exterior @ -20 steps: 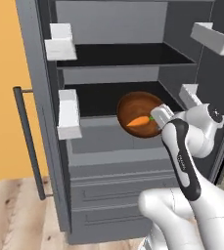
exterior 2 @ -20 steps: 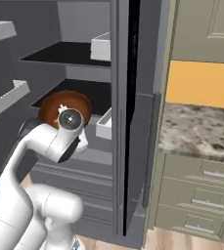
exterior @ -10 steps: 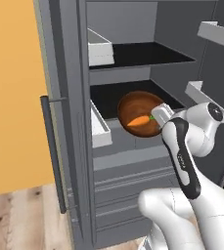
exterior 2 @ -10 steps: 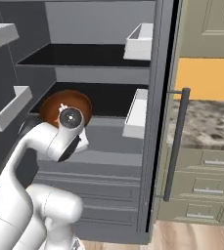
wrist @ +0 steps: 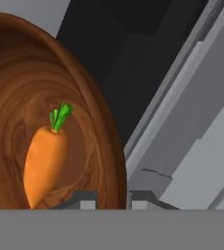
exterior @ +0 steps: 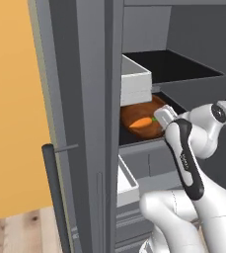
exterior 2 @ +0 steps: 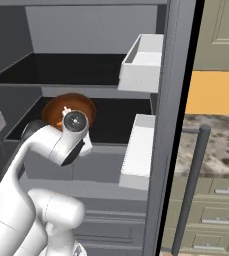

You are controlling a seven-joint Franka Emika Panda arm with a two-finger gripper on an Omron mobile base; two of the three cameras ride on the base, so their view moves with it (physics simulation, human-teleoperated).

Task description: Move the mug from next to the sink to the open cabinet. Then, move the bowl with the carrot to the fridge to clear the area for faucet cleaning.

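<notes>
The reddish-brown bowl [exterior: 136,117] is inside the open fridge [exterior: 85,123], just over its dark middle shelf [exterior 2: 113,120]. The orange carrot [exterior: 142,122] lies in it. In the hand view the bowl [wrist: 15,93] takes up the left half, with the carrot [wrist: 44,161] pointing its green top upward. My gripper [wrist: 111,200] is shut on the bowl's near rim, one fingertip [wrist: 86,199] inside and one outside. From the right base view my wrist covers part of the bowl [exterior 2: 61,106]. Whether the bowl rests on the shelf I cannot tell.
White door bins [exterior: 134,81] [exterior 2: 143,57] stick out from both fridge doors close to my arm. A long dark bar handle [exterior 2: 191,190] runs down the right door. Past it stand a speckled counter [exterior 2: 221,150] and beige drawers [exterior 2: 211,200]. Left is an orange wall [exterior: 11,99].
The whole picture has shifted in both base views, so the cameras have moved: the fridge doors and bins now stand larger and nearer. The bowl stays in my gripper at the shelf.
</notes>
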